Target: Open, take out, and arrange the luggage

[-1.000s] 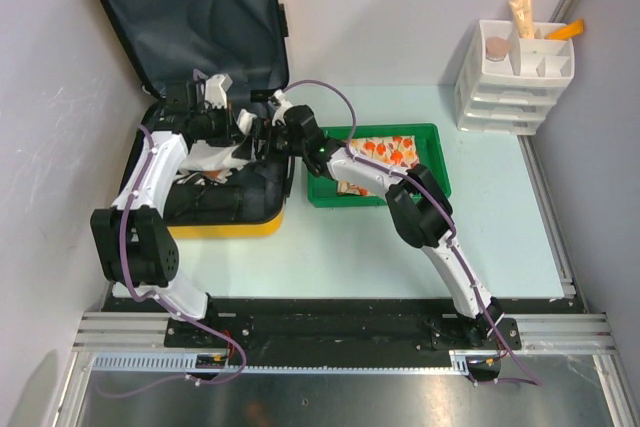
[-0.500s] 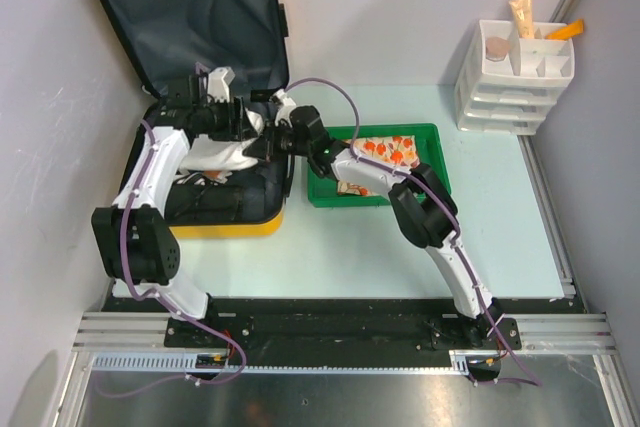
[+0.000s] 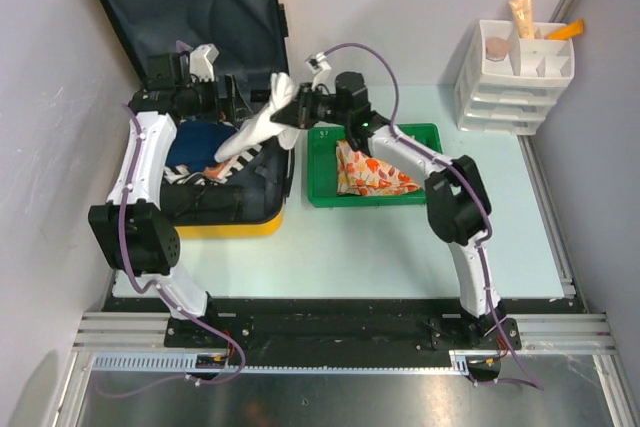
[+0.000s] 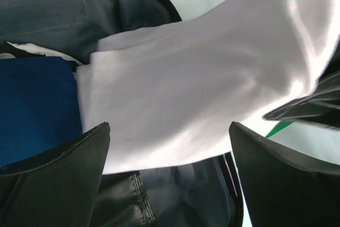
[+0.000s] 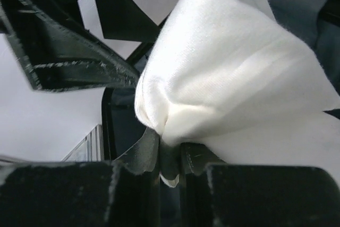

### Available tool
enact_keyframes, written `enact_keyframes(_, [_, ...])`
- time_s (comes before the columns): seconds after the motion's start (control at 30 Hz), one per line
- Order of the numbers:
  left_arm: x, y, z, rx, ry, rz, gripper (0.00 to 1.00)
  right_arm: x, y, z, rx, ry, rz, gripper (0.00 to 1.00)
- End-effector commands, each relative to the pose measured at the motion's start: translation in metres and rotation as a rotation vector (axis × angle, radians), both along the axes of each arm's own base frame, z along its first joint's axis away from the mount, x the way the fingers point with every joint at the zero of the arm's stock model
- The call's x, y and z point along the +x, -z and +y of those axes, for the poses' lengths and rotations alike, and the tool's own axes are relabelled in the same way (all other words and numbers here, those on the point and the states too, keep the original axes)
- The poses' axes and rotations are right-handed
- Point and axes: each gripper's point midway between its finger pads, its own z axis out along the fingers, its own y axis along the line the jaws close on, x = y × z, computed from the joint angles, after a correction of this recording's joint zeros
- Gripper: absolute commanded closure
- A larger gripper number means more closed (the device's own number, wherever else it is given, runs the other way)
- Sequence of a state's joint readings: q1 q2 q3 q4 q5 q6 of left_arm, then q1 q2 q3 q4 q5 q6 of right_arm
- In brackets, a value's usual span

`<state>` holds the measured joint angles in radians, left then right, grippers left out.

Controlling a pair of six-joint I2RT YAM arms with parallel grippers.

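Since 1 s ago the R gripper [image 5: 170, 155] has come up and toward the far side, pulling the white cloth [image 5: 228, 78] out of the case. The L arm has shifted left, and a blue garment [image 3: 195, 142] now shows underneath.

R claw: pads pinched tight on a bunched corner of the white cloth, clear in the wrist view. From above, the R gripper [image 3: 292, 112] sits over the right rim of the case base. The cloth [image 3: 255, 127] hangs from it, slanting down and left, lower end in among the clothes.

L gripper [image 4: 169, 131]: fingers [image 4: 58, 184] spread wide, nothing between the pads. The white cloth [image 4: 202, 78] stretches across beyond them, with the blue garment [image 4: 32, 110] to its left. From above, the L gripper [image 3: 238, 107] is just left of the R one, tips pointing at the cloth.

Luggage [image 3: 215, 219]: lies open at the far-left of the table, yellow base flat, dark-lined lid [image 3: 190, 17] standing up at the far side.

Just right of the case is the green tray [image 3: 425, 132], w/ an orange-patterned cloth [image 3: 370, 172] lying in it. The white drawer organizer [image 3: 515, 72] stands at the far right, well apart.
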<state>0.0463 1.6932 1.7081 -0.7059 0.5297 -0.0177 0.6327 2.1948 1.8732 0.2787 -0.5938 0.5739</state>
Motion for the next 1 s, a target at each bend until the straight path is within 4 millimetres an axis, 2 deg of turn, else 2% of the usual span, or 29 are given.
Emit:
enact_keyframes(0.0, [0.0, -0.007, -0.004, -0.014, 0.032, -0.01, 0.03, -0.016, -0.065, -0.051, 0.08, -0.083, -0.108, 1.0])
enact_keyframes(0.03, [0.001, -0.006, -0.006, -0.019, 0.04, -0.007, 0.03, -0.018, -0.056, -0.061, 0.065, -0.098, -0.087, 1.0])
enact_keyframes(0.07, [0.001, -0.007, -0.005, -0.02, 0.042, -0.011, 0.03, -0.02, -0.039, -0.072, 0.037, -0.094, -0.055, 1.0])
enact_keyframes(0.1, [0.002, -0.006, -0.006, -0.023, 0.047, -0.009, 0.03, -0.024, -0.038, -0.084, 0.02, -0.091, -0.039, 1.0])
enact_keyframes(0.13, [0.002, -0.005, -0.007, -0.03, 0.053, -0.004, 0.03, -0.019, -0.033, -0.102, 0.006, -0.074, -0.026, 1.0])
enact_keyframes(0.17, [0.002, -0.005, -0.009, -0.035, 0.059, -0.003, 0.03, -0.021, -0.014, -0.113, -0.025, -0.07, 0.001, 1.0])
enact_keyframes(0.2, [0.002, -0.004, -0.01, -0.04, 0.065, 0.0, 0.03, -0.024, -0.015, -0.124, -0.038, -0.062, 0.011, 1.0])
enact_keyframes(0.3, [0.004, -0.003, -0.013, -0.055, 0.077, 0.005, 0.04, -0.02, 0.003, -0.162, -0.106, -0.032, 0.018, 1.0])
enact_keyframes(0.33, [0.005, -0.004, -0.014, -0.056, 0.081, 0.003, 0.04, -0.012, 0.008, -0.181, -0.118, -0.001, 0.021, 1.0])
enact_keyframes(0.37, [0.007, -0.003, -0.014, -0.059, 0.083, 0.005, 0.04, -0.009, 0.012, -0.191, -0.133, 0.016, 0.018, 1.0])
enact_keyframes(0.4, [0.007, -0.004, -0.015, -0.061, 0.087, 0.003, 0.04, -0.008, 0.024, -0.202, -0.17, 0.027, 0.024, 1.0])
enact_keyframes(0.47, [0.008, -0.003, -0.015, -0.063, 0.088, 0.005, 0.04, 0.0, 0.032, -0.231, -0.194, 0.073, 0.027, 1.0])
enact_keyframes(0.5, [0.009, -0.001, -0.015, -0.062, 0.091, 0.007, 0.04, 0.001, 0.045, -0.241, -0.221, 0.085, 0.018, 1.0])
enact_keyframes(0.53, [0.009, 0.0, -0.014, -0.06, 0.088, 0.01, 0.04, 0.004, 0.046, -0.251, -0.235, 0.106, -0.003, 1.0])
enact_keyframes(0.57, [0.01, 0.001, -0.014, -0.058, 0.088, 0.01, 0.04, 0.003, 0.058, -0.267, -0.258, 0.129, 0.045, 1.0])
enact_keyframes(0.7, [0.009, 0.009, -0.009, -0.016, 0.092, 0.006, 0.04, -0.004, 0.1, -0.298, -0.353, 0.164, 0.08, 1.0])
enact_keyframes(0.73, [0.008, 0.013, -0.008, -0.009, 0.09, 0.012, 0.04, -0.012, 0.124, -0.303, -0.37, 0.157, 0.14, 1.0])
enact_keyframes(0.83, [0.007, 0.024, -0.002, 0.028, 0.079, 0.025, 0.03, -0.026, 0.158, -0.318, -0.397, 0.143, 0.231, 1.0])
enact_keyframes(0.9, [0.005, 0.032, 0.003, 0.062, 0.077, 0.03, 0.03, -0.029, 0.17, -0.326, -0.406, 0.153, 0.279, 1.0])
enact_keyframes(0.97, [0.002, 0.035, 0.005, 0.083, 0.074, 0.031, 0.03, -0.027, 0.172, -0.329, -0.39, 0.162, 0.298, 1.0])
